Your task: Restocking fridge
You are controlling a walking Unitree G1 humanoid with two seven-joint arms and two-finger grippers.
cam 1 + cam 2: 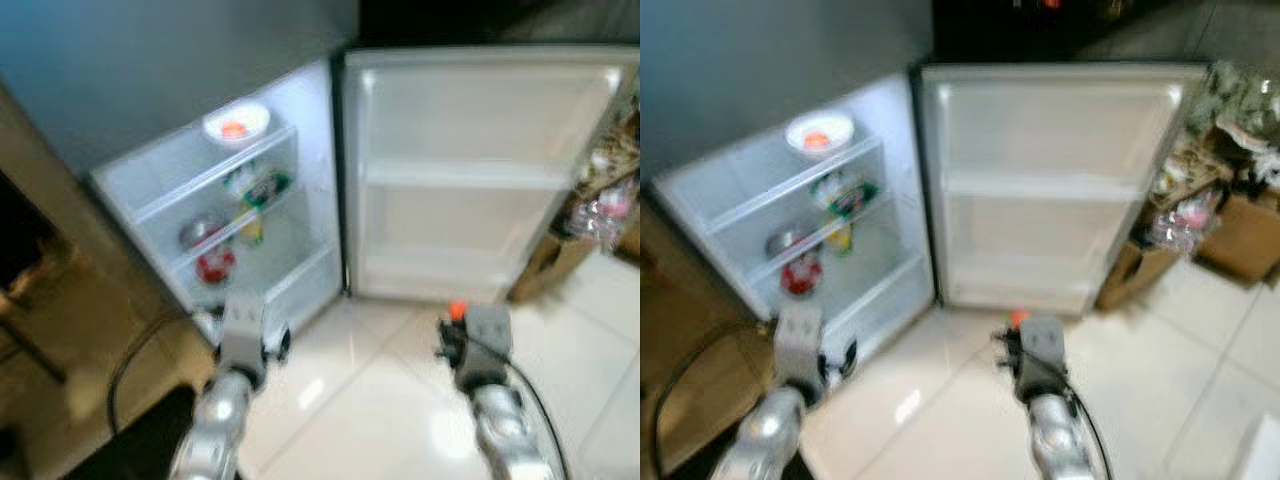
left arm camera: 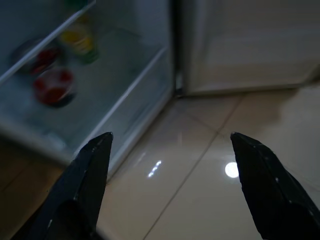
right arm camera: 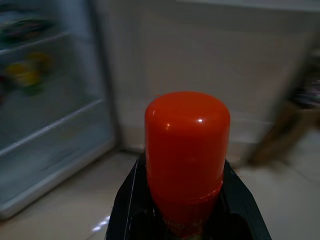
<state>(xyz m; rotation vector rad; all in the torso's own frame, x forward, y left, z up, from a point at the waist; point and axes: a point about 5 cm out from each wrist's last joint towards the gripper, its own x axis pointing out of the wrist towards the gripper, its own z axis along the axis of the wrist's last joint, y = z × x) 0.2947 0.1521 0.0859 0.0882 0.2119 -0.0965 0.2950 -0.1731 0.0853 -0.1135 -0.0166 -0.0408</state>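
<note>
The small fridge (image 1: 250, 215) stands open before me, its door (image 1: 470, 170) swung wide to the right with bare door shelves. Inside, a white bowl (image 1: 236, 124) holding something orange sits on the top shelf. Green and white packets (image 1: 258, 186) and a yellow item (image 1: 250, 229) lie lower, and a red dish (image 1: 215, 266) is beside a metal bowl (image 1: 200, 231). My right gripper (image 3: 185, 212) is shut on a bottle with a red-orange cap (image 3: 187, 145), held low in front of the door. My left gripper (image 2: 170, 165) hangs open over the floor by the fridge's lower edge.
Glossy pale floor tiles (image 1: 370, 400) stretch in front of the fridge. Cardboard boxes and cluttered bags (image 1: 1230, 220) stand to the right of the door. Shaded brown floor tiles and a dark cable (image 1: 130, 370) are at my left.
</note>
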